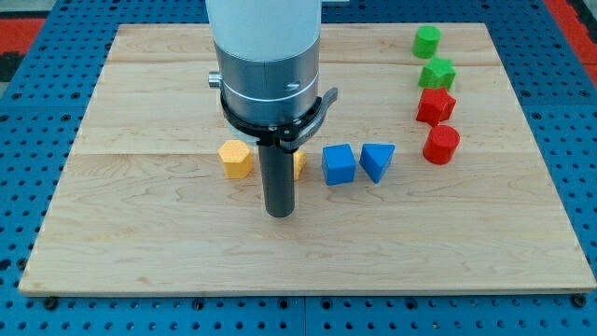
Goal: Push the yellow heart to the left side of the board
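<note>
The yellow heart (299, 164) is mostly hidden behind my rod; only a sliver of yellow shows at the rod's right edge, near the board's middle. My tip (279, 213) rests on the board just below and slightly left of that sliver. A yellow hexagon block (236, 160) lies to the left of the rod. I cannot tell whether the rod touches the heart.
A blue cube (340, 164) and a blue triangular block (377, 161) lie right of the rod. At the view's upper right stand a green block (427, 41), a green star-like block (437, 73), a red star-like block (435, 105) and a red block (441, 145). The wooden board (140, 243) sits on a blue surface.
</note>
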`<action>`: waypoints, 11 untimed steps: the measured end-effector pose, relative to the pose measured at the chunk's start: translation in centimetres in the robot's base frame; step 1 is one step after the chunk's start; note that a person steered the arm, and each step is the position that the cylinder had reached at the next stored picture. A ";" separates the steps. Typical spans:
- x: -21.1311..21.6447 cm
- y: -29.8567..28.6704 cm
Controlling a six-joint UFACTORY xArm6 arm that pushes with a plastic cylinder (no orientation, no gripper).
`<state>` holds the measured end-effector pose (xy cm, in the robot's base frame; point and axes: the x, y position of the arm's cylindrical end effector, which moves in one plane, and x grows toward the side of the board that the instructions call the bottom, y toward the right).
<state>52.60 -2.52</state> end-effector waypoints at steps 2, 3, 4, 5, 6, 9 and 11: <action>0.0 -0.1; 0.0 -0.1; 0.0 -0.1; 0.1 -0.1; 0.1 -0.1; -2.3 7.2; -5.6 3.2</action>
<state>46.99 0.66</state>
